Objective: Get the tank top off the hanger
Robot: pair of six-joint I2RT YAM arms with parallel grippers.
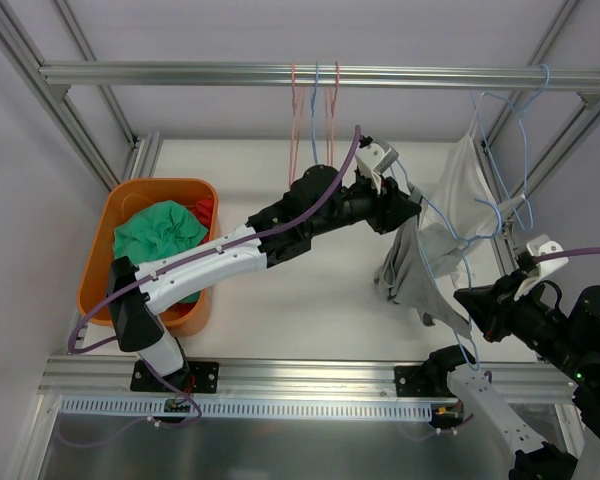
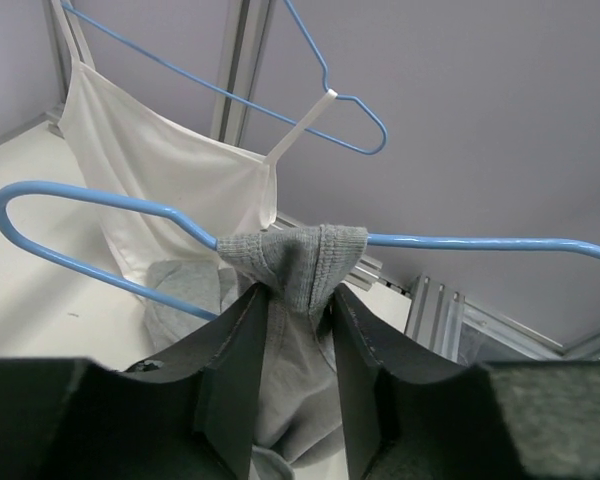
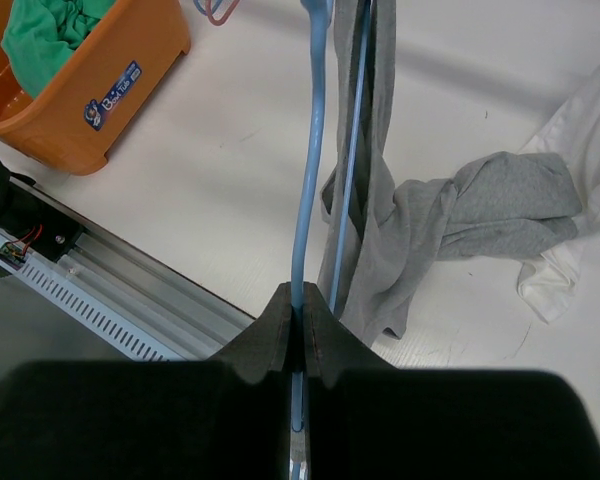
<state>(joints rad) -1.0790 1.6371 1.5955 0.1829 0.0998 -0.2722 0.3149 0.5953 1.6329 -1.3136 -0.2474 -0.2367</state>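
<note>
The grey tank top (image 2: 300, 265) was draped over the blue wire hanger (image 2: 90, 195), with one shoulder folded across the wire. Its body hung down, and the lower part appeared to be bunched on the tabletop (image 1: 310, 310). The left fingers (image 2: 230, 380) were closing on both sides of the folded shoulder just below the wire, but the cloth was not yet pinched between them. The right fingers (image 3: 275, 340) were closed together on the hanger wire, by which the hanger was steadied. The garment was judged light, soft and limp, and likely to stretch and sag rather than slide off as one piece. Its ribbed edge could be snagged on the wire's bend. A hold at the shoulder fold, close to the wire, was judged best, so that the strap could be lifted over the hanger's end. A white top (image 2: 170, 180) was hung just behind.
</note>
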